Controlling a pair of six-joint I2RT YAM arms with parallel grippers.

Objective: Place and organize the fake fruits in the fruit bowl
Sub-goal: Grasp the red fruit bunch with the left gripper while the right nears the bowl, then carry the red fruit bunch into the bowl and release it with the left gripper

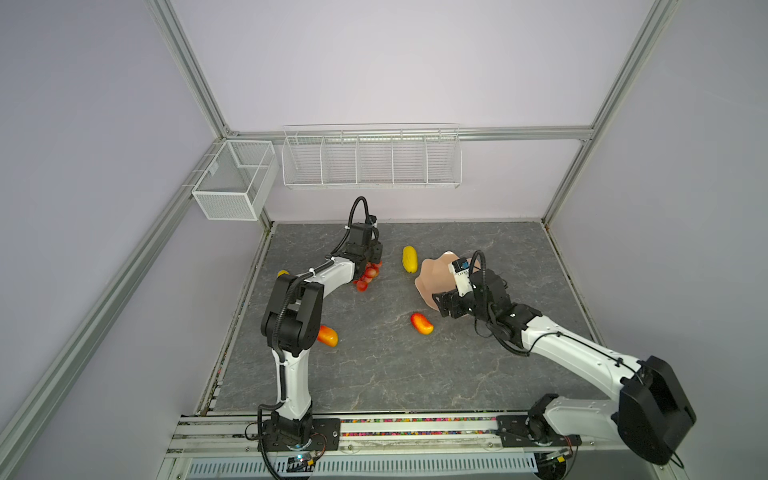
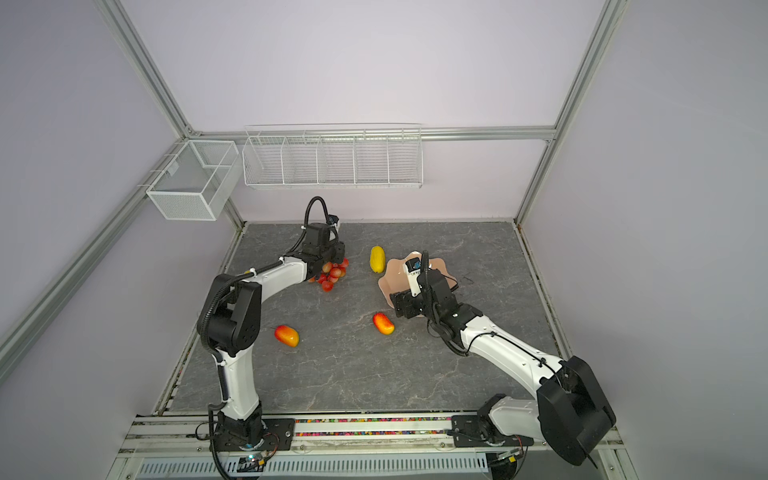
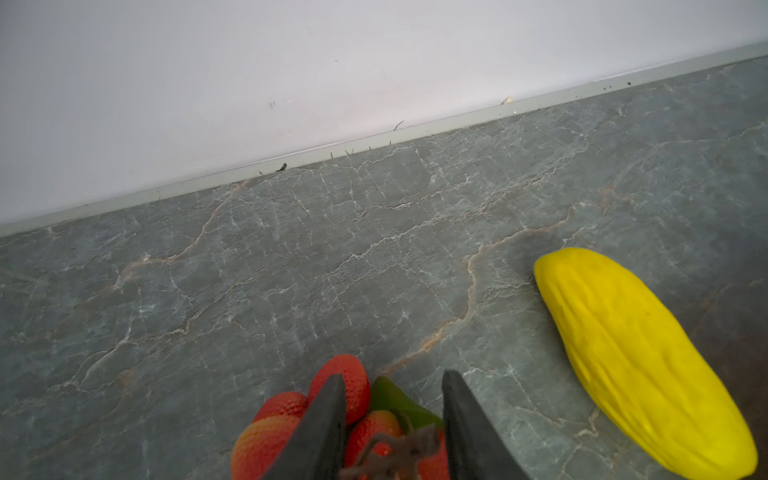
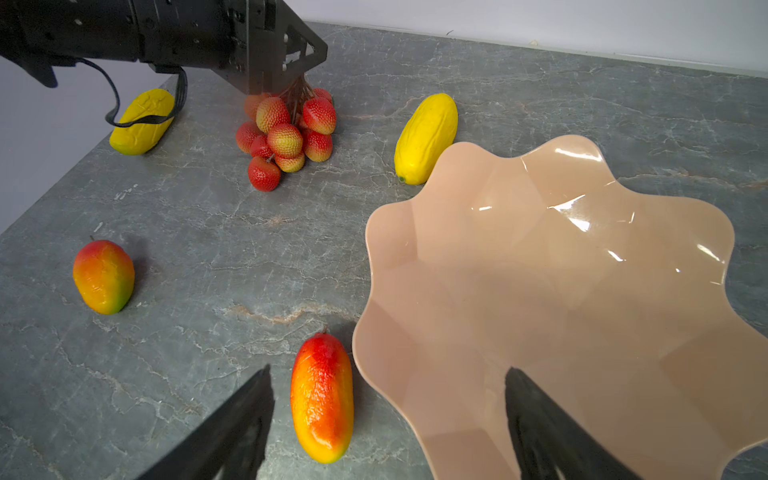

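Five pieces lying out on the grey marbled table (image 1: 374, 374), every one outside the fruit bowl (image 4: 540, 270). Peach-pink, glossy, wavy-rimmed, set right of centre toward the far half of the table.

Just left of the bowl's far-left rim: one yellow bumpy fruit (image 1: 409, 259), lying lengthwise near-to-far, close beside the rim; touching or not, cannot tell. Second yellow fruit (image 4: 141, 122) far over at the table's left edge, mostly hidden behind the left arm (image 1: 332, 274) in both top views.

Red lychee bunch (image 4: 286, 137) left of centre in the far half, well apart from the bowl, lowest fruits down on the table, dark stem (image 4: 297, 89) rising into the left gripper (image 3: 392, 374). Left gripper directly above the bunch, fingers (image 3: 328, 415) a narrow gap apart, flanking the stem and some of the red fruits. Cannot tell if pinching the stem or merely straddling it.

One red-to-orange mango-shaped fruit (image 4: 322, 399) just beside the bowl's near-left rim, a sliver of table between. Other mango (image 2: 286, 336) farther left and slightly nearer, close to the left arm's elbow in the top views, well apart from the rest.

Right gripper (image 4: 388, 370) low over the bowl's near-left edge, jaws spread wide, gripping nothing: one finger above bare table left of the mango-shaped fruit, the other above the bowl's inside, fruit and rim between them in the right wrist view.

Long white wire rack (image 1: 370, 158) on the back wall, white mesh box (image 1: 232, 183) at the far-left corner post, both well above the table.
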